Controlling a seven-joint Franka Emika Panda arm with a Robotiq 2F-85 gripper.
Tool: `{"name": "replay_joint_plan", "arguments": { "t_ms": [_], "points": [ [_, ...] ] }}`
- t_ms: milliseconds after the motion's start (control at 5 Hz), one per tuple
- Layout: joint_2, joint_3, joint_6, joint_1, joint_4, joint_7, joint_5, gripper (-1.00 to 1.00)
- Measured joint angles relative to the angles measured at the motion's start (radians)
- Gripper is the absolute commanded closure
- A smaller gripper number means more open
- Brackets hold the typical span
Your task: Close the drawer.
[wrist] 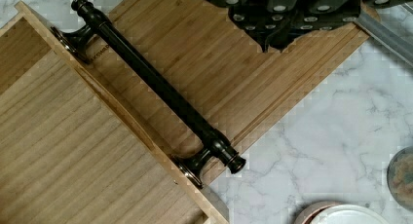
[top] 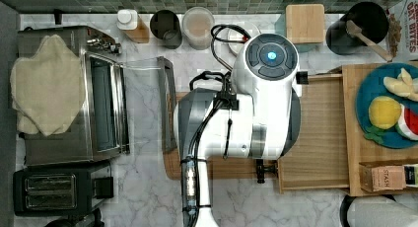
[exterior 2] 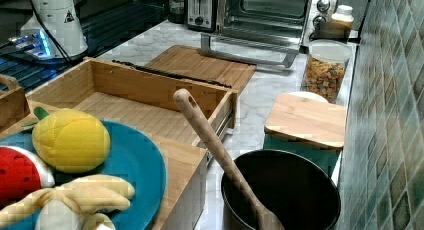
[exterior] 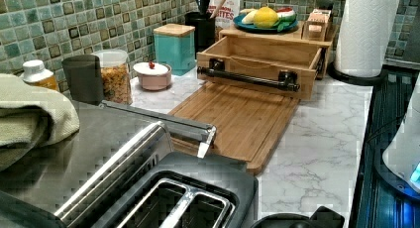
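The drawer is pulled out of its light-wood cabinet, and its grained bottom is bare. A black bar handle runs across its front. In front of it a wooden cutting board lies flat on the marble counter. My gripper hangs above the board, a short way out from the handle and touching nothing. In the top view the white arm covers the drawer front and much of the board. The drawer and its handle also show in the right view.
A toaster oven with its door folded down and a toaster stand beyond the board. Jars, a pink bowl and a teal canister line the tiled wall. A blue plate of toy fruit sits on the cabinet, beside a paper towel roll.
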Motion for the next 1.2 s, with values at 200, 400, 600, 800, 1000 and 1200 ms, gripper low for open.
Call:
{"name": "replay_joint_plan", "arguments": {
  "t_ms": [200,400,600,800,1000,1200],
  "points": [
    [0.002,0.0,0.0,-0.001,-0.003,0.0,0.0,1.0],
    [0.003,0.0,0.0,-0.001,-0.01,0.0,0.001,1.0],
    [0.001,0.0,0.056,-0.002,-0.031,-0.044,0.008,1.0],
    [-0.005,0.0,0.135,-0.002,-0.073,-0.117,0.023,1.0],
    [-0.019,0.007,0.255,-0.005,-0.149,-0.21,0.073,1.0],
    [-0.036,0.009,0.342,0.004,-0.235,-0.363,0.106,1.0]
  ]
}}
